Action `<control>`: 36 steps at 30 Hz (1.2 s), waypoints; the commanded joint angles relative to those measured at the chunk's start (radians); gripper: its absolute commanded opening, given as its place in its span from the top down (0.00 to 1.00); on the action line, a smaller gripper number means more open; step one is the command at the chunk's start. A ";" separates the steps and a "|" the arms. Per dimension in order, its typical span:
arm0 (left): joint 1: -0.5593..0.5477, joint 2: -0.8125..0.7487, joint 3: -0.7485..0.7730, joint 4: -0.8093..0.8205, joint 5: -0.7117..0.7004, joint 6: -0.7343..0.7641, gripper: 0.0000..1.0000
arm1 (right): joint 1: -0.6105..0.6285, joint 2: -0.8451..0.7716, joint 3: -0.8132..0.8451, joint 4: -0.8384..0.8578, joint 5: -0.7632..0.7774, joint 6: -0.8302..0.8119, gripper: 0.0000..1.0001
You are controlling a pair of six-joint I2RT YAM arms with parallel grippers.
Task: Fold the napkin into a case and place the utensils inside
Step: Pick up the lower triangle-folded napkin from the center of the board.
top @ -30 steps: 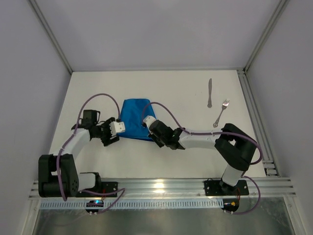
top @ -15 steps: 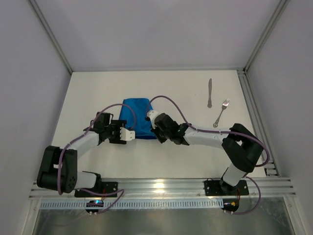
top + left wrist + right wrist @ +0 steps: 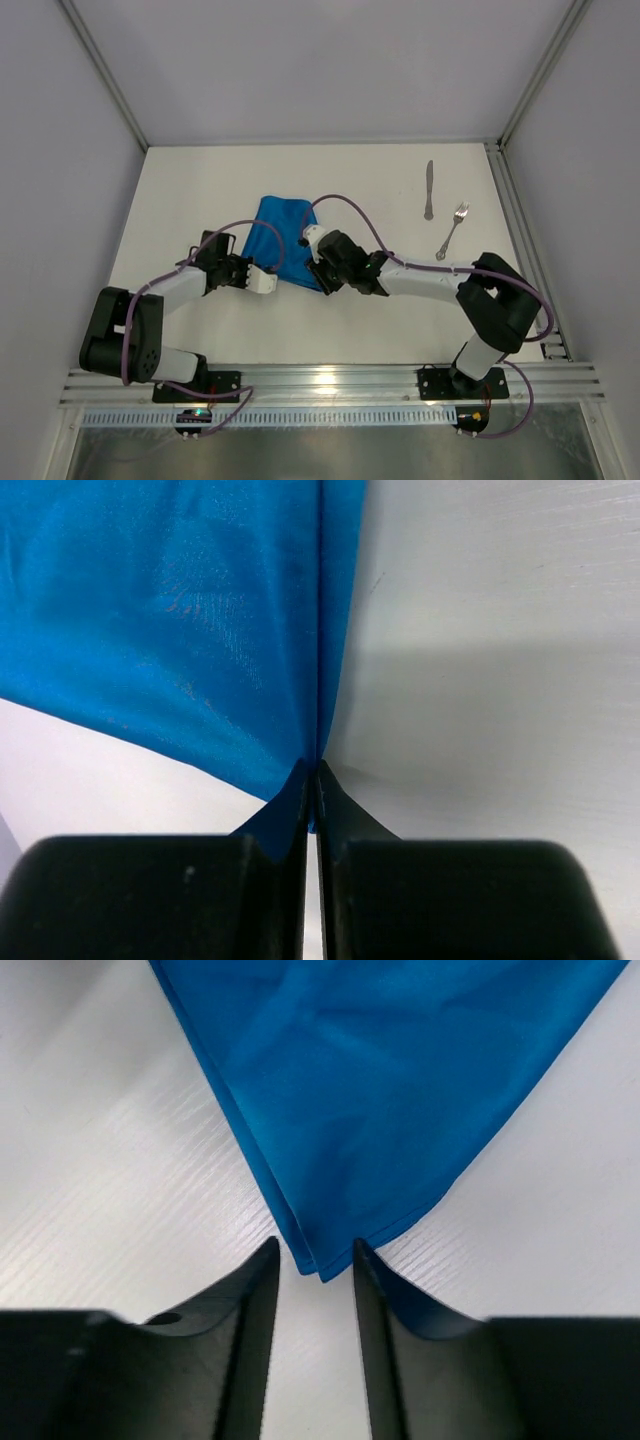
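Note:
The bright blue napkin (image 3: 285, 232) lies folded on the white table (image 3: 380, 330) between my two arms. My left gripper (image 3: 266, 281) is shut on the napkin's near left edge. In the left wrist view the cloth (image 3: 190, 630) runs up from the pinched fingertips (image 3: 317, 772). My right gripper (image 3: 321, 279) stands slightly open at the napkin's near right corner. In the right wrist view that corner (image 3: 318, 1265) lies flat between the parted fingers (image 3: 315, 1252), touching neither. The utensils lie apart at the far right: a silver knife (image 3: 429, 190) and a silver fork (image 3: 453, 230).
Purple cables (image 3: 345, 205) loop from both arms over the napkin area. A metal rail (image 3: 515, 230) runs along the table's right edge and another (image 3: 320, 383) along the front by the arm bases. Grey walls close off the back and sides.
My left gripper moved right to the napkin's edge and shut on it. My right gripper stayed at the near corner, then opened and let it go. The napkin's shape shifted.

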 commanded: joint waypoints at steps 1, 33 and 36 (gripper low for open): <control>-0.001 -0.016 -0.018 -0.076 0.015 -0.027 1.00 | -0.010 -0.102 -0.023 0.017 -0.076 0.066 0.58; -0.001 -0.128 0.092 -0.121 0.052 -0.288 1.00 | -0.239 0.009 -0.426 0.525 -0.183 1.204 0.32; 0.000 -0.129 0.103 -0.142 0.058 -0.293 1.00 | -0.240 0.041 -0.419 0.543 -0.149 1.193 0.32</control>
